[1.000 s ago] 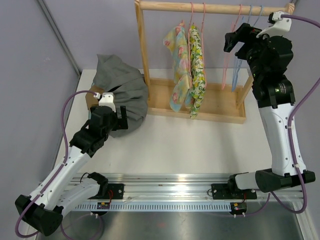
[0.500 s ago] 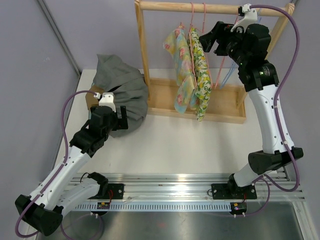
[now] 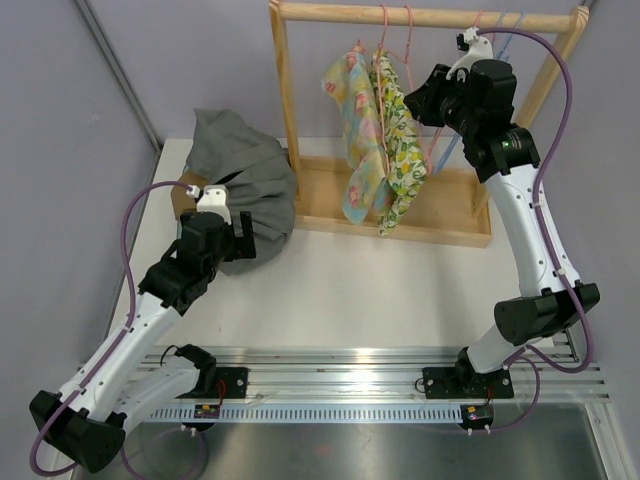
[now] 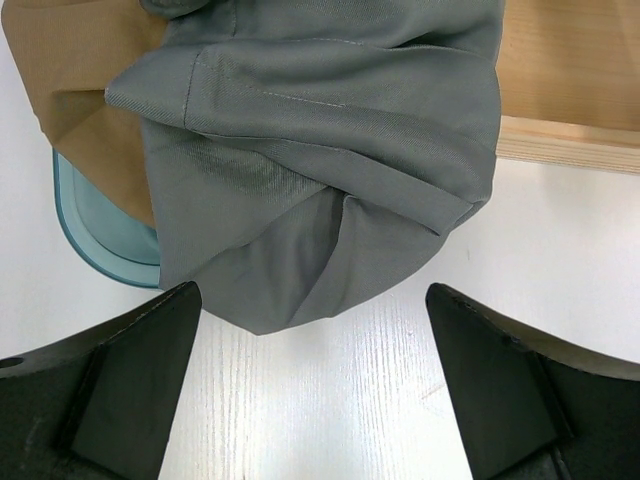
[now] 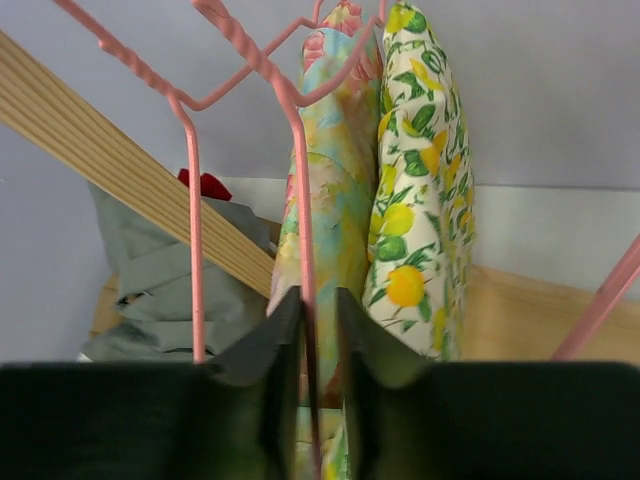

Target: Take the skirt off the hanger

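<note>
Your left gripper (image 4: 312, 330) hung with its fingers (image 4: 130, 380) spread wide, on the near side of the crumpled grey garment (image 4: 330, 150). Left of that garment lay tan fabric (image 4: 70, 90) over a teal container (image 4: 95, 235). Right of it lay a wooden board (image 4: 570, 80).

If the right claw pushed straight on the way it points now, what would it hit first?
The pink hanger wire sits between the fingers of the right claw; straight beyond, probably the pastel floral skirt, though depth is unclear.

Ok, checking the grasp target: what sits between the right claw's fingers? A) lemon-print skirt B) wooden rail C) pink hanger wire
C: the right wrist view shows the pink hanger wire passing down between the fingers of the right claw, with the lemon-print skirt hanging beyond.
</note>
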Controlling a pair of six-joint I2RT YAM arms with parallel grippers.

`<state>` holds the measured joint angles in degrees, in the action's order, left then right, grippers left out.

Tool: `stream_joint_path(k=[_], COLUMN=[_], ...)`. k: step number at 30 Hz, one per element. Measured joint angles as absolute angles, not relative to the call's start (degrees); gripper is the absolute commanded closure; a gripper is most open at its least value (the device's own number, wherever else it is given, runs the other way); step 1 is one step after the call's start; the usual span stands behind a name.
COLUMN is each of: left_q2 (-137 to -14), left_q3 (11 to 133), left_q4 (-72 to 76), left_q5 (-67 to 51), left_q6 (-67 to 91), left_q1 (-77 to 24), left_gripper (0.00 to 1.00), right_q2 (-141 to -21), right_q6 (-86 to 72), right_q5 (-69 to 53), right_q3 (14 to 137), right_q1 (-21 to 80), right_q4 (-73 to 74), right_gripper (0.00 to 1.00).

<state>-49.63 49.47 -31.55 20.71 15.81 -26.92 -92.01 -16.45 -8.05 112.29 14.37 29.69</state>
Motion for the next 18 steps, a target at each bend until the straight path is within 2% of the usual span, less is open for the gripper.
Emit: stream_joint_path(k=[1, 2, 8, 13, 18], left_q2=[-49.5, -49.5, -49.5, -48.8, -50.6], left_q3=[49.5, 49.5, 49.5, 49.6, 56.3], left_q4=[-31.5, -31.5, -31.5, -31.1, -32.5], left_q5=[20.7, 20.7, 20.9, 21.3, 22.0], left_q6=[15.9, 16.0, 16.1, 15.8, 14.6], left_q1=[-26.9, -26.9, -26.9, -27.4, -31.7], left_gripper=[0.01, 0.01, 0.01, 0.01, 0.01], right_q2=[-92.0, -92.0, -92.4, -94.0, -91.7], right_q6=[-16.6, -17.0, -17.6, -18.0, -18.0], right_q5=[-8.1, -8.1, -8.0, -6.8, -5.8], right_q3=[112.3, 112.3, 113.9, 121.5, 124.8], right_q1=[14.4, 14.4, 14.4, 14.4, 14.4], right_q4=[29.6, 29.6, 30.6, 35.2, 36.2], right_gripper=[0.87, 1.00, 1.00, 1.00, 1.00])
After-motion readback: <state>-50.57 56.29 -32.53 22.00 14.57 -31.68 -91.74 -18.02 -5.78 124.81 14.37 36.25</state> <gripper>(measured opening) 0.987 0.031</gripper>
